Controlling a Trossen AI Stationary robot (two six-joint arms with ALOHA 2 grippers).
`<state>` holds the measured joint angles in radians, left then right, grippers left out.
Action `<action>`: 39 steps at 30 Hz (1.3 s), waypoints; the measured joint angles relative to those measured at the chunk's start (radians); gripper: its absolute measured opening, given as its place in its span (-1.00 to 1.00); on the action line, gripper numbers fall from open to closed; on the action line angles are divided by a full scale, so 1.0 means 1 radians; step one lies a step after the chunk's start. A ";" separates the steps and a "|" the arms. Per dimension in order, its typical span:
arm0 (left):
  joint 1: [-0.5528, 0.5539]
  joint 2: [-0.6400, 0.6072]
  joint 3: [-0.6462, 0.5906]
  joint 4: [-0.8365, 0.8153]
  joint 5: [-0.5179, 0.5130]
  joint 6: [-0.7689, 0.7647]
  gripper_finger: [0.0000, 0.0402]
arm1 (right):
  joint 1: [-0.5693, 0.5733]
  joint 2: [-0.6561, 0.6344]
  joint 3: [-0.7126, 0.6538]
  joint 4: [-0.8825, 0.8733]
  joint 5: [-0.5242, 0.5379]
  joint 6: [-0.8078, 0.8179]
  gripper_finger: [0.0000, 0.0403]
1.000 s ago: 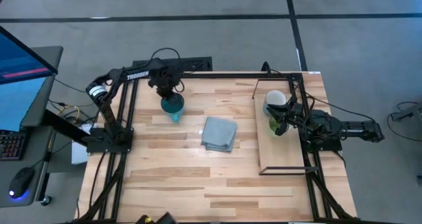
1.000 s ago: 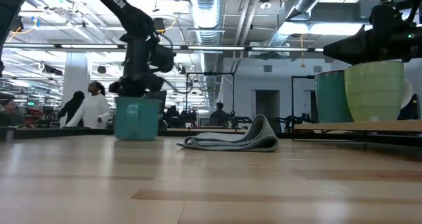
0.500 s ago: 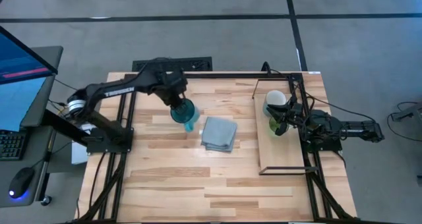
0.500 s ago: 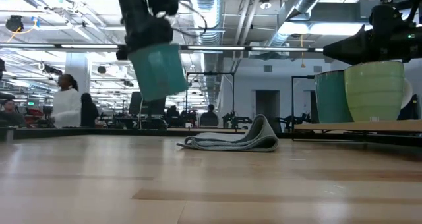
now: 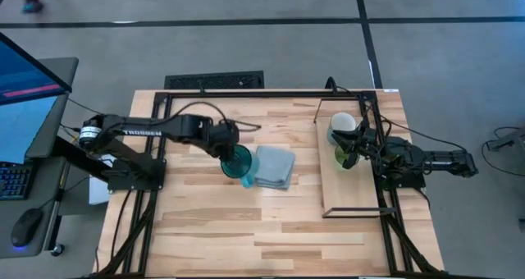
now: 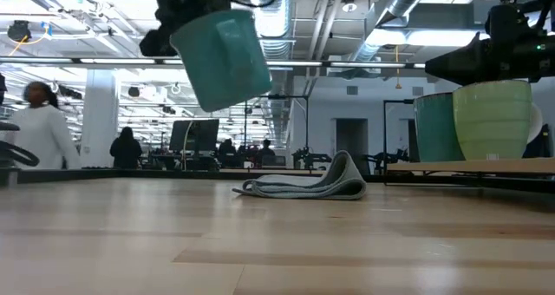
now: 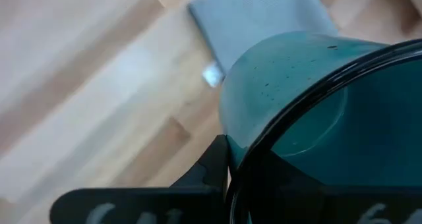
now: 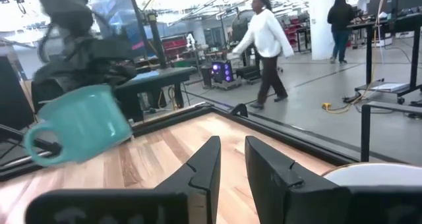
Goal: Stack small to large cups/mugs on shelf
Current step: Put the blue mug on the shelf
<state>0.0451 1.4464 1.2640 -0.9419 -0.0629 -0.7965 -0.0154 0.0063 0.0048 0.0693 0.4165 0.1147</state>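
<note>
left gripper [image 5: 230, 150] clamped on the rim of the teal mug [image 5: 239, 164], held tilted in the air beside the cloth [image 5: 273, 166]. on the shelf [image 5: 349, 193], white mug [image 5: 342, 124] and green mug [image 5: 344, 155]; right gripper [image 5: 354, 144] is empty above the mugs.

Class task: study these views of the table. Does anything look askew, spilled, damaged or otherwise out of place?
The teal mug hangs tilted in the air, gripped by the left gripper beside the folded cloth. That fits carrying. Nothing is spilled or damaged.
</note>
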 joint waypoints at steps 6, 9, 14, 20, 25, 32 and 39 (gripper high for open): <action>-0.082 0.007 0.000 0.024 -0.052 -0.175 -0.94 | 0.000 0.000 0.000 -0.001 -0.024 0.019 -0.54; -0.115 0.015 0.000 0.032 -0.080 -0.250 -0.95 | 0.002 0.000 0.000 -0.002 -0.039 0.019 -0.54; -0.160 0.025 0.001 0.052 -0.122 -0.355 -0.95 | 0.002 0.000 0.000 -0.007 -0.073 0.019 -0.54; -0.179 0.064 0.001 0.049 -0.155 -0.475 -0.95 | 0.002 0.000 0.000 -0.009 -0.114 0.043 -0.54; -0.202 0.132 0.002 0.103 -0.151 -0.515 -0.95 | 0.002 0.001 0.000 -0.012 -0.132 0.043 -0.54; -0.239 0.198 0.002 0.251 -0.136 -0.529 -0.95 | 0.002 0.021 0.000 -0.014 -0.132 0.043 -0.54; -0.297 0.193 0.002 0.254 -0.123 -0.598 -0.95 | 0.002 0.063 0.000 -0.013 -0.132 0.043 -0.54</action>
<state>-0.2517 1.6390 1.2659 -0.6880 -0.1862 -1.3946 -0.0132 0.0695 0.0047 0.0561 0.2842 0.1580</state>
